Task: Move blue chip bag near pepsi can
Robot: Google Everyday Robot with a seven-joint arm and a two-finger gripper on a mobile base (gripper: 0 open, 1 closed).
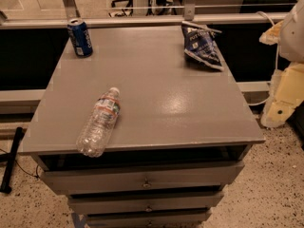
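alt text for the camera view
A grey drawer cabinet holds an upright pepsi can far left, a crumpled blue chip bag far right, and a clear water bottle lying near the front left edge. The robot arm shows at right; its end effector is in view.

Clear bottle (99, 122) lies sideways on grey cabinet (161, 80).

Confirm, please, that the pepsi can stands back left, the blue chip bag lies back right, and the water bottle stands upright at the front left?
No: the camera view shows the water bottle lying on its side at the front left, not upright. The pepsi can does stand back left and the blue chip bag back right. The hand is beyond the right edge of the cabinet.
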